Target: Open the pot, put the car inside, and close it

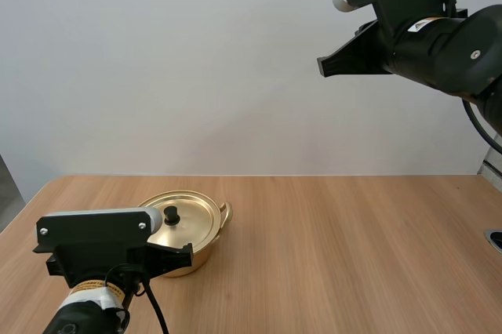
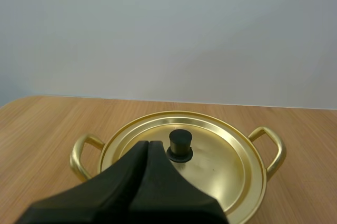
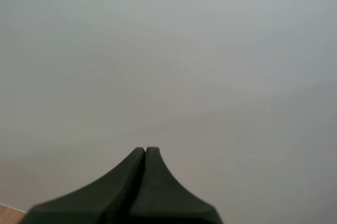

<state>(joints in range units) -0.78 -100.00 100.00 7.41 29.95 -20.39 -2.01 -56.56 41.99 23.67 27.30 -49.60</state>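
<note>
A: Where is the pot [image 1: 205, 254]?

B: On the wooden table [image 1: 353, 255], towards its left part in the high view, straight ahead of the left arm. It is brass-coloured and stands upright. One loop handle [image 2: 274, 148] sticks out at each side.

A: And the lid [image 2: 221, 155]?

B: Seated flat on the pot, so the pot is closed. The lid's black knob [image 2: 180, 144] stands upright at its centre.

A: Left gripper [image 2: 148, 143]?

B: Low, at the near side of the pot, pointing across the lid. Its jaws are clenched, the two fingers pressed together as one dark wedge with nothing between them. In the left wrist view the tips lie just beside the knob, on its near side. I cannot tell whether they touch the lid.

A: Right gripper [image 3: 145, 150]?

B: High above the right part of the table and well apart from the pot, with the arm raised. Its jaws are clenched too, one closed wedge holding nothing, against the plain pale wall.

A: What about the table surface around the pot?

B: Bare wood grain on every side of the pot seen in the left wrist view.
</note>
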